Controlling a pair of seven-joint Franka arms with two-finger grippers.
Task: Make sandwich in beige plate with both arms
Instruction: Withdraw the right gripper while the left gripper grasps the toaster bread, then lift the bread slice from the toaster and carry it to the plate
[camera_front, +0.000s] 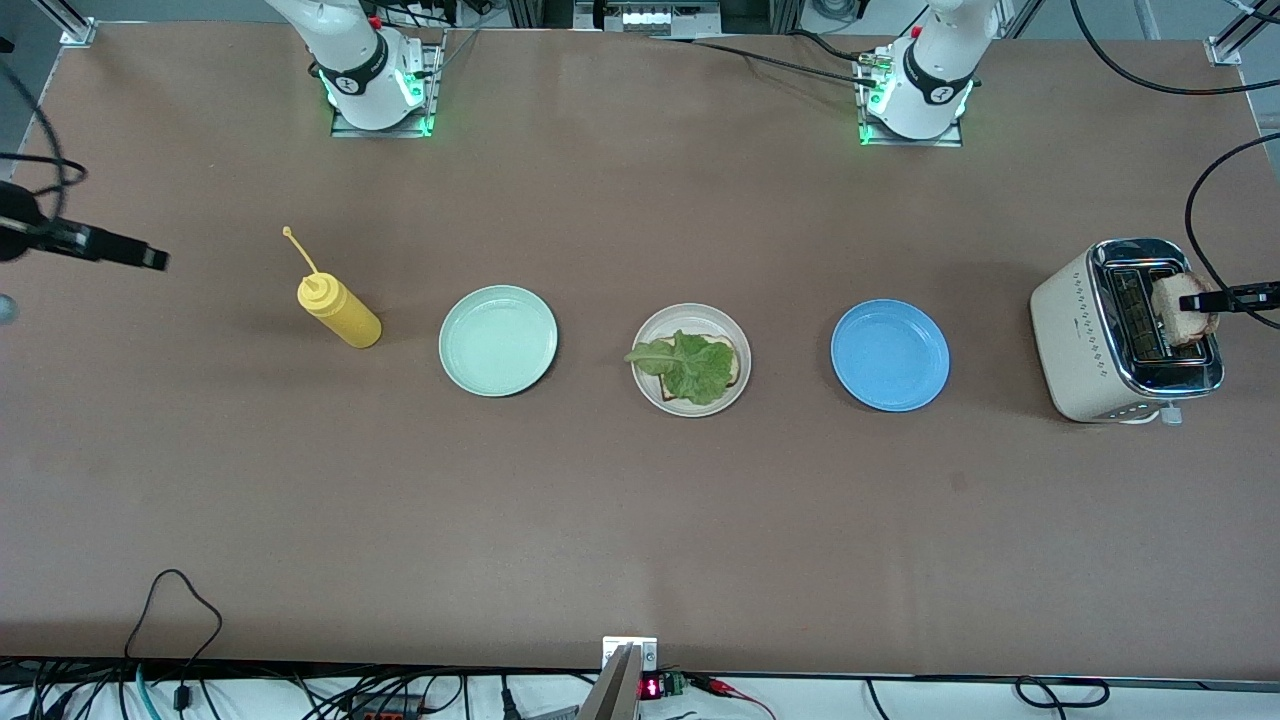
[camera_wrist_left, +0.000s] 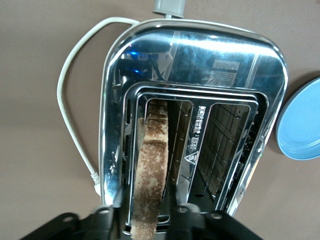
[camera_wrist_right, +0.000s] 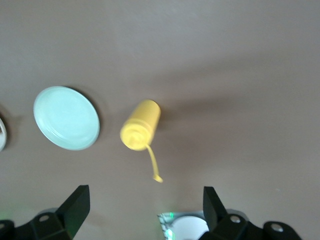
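The left gripper (camera_front: 1205, 300) is closing around the toast slice (camera_wrist_left: 150, 165) on edge in the toaster (camera_front: 1090, 340); the beige plate (camera_front: 650, 385) lies mid-table. The right gripper (camera_wrist_right: 145, 212) waits open.

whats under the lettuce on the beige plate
A bread slice lies under the lettuce leaf on the beige plate; only its edge shows. Whatever else is beneath the leaf is covered.

Glossy chrome-topped toaster (camera_wrist_left: 192, 55); rough toast (camera_wrist_left: 150, 170); matt table (camera_front: 640, 520).
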